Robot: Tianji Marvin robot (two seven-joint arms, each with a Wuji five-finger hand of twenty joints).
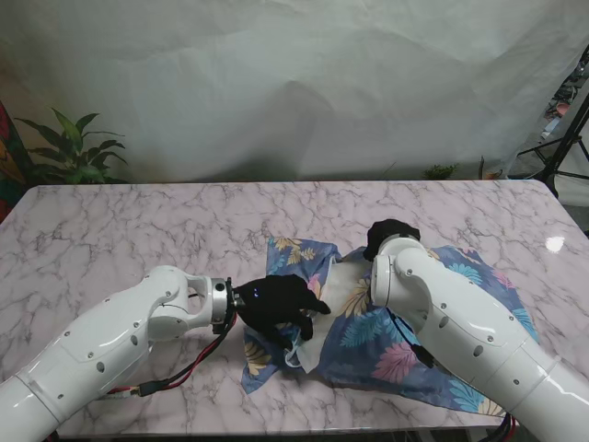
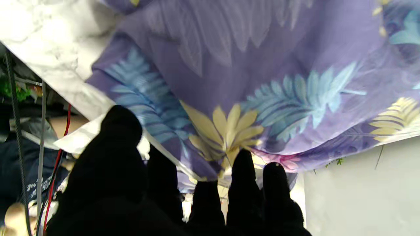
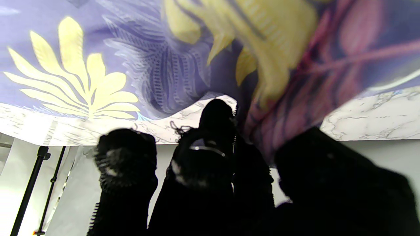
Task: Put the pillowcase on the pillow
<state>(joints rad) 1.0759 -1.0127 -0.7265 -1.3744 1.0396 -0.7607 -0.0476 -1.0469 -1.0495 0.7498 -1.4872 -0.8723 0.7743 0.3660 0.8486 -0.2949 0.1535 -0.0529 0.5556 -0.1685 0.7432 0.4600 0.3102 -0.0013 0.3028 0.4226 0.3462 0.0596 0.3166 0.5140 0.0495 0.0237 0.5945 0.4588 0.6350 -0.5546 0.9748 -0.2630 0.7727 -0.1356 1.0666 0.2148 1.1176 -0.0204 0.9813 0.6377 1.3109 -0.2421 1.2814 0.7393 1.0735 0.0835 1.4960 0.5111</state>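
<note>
My right hand [image 3: 229, 170] in its black glove, fingers [image 3: 126, 164] spread, a fold of the purple leaf-print pillowcase [image 3: 131, 55] pinched against my thumb, marble table [image 3: 370, 121] beyond it, a black stand [image 3: 31, 186] behind.

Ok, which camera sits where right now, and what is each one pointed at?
Stand view: above the shoulders, looking down at the marble table; both white arms, left hand and right hand on the pillowcase, white pillow showing.
Left wrist: along the black fingers at floral cloth.
Right wrist: along its fingers at the cloth.
Shared: all three see the pillowcase and table.
</note>
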